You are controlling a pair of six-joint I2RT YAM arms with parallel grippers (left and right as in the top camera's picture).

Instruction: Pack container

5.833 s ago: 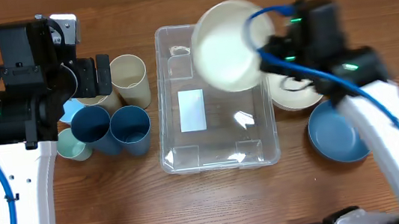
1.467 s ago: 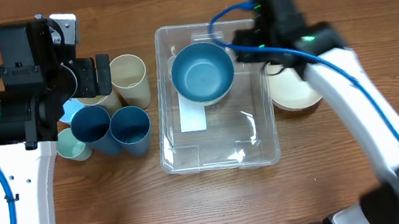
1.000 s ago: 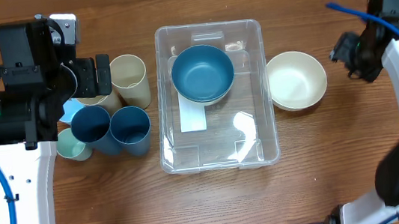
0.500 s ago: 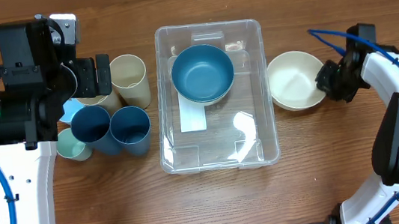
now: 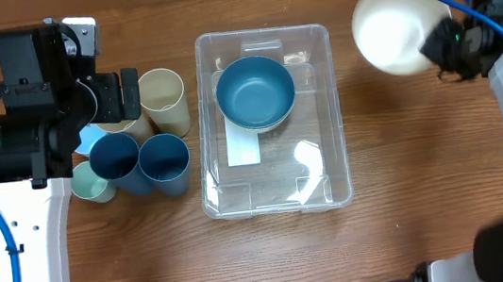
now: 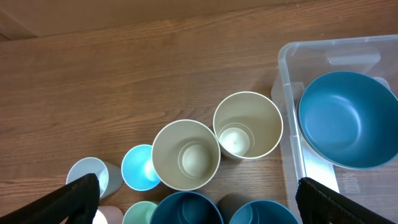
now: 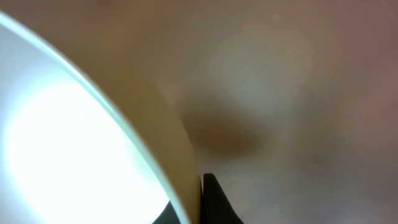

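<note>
Plainly, with the right gripper (image 5: 438, 44) clamped only on the cream bowl (image 5: 395, 22) at its three o'clock rim, it may tilt and clip the container (image 5: 280, 183); left gripper (image 6: 198, 190) gapes.

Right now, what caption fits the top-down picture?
Right gripper holds the cream bowl beside the container with a blue bowl inside.

The left arm stands along the left side, wrist bent so that the left gripper (image 5: 130, 96) points rightward, its jaws spread wide. The right arm stretches up the right side, and the right gripper (image 5: 437, 44) faces left with its jaws clamped on the rim of a cream bowl (image 5: 393, 25).
</note>
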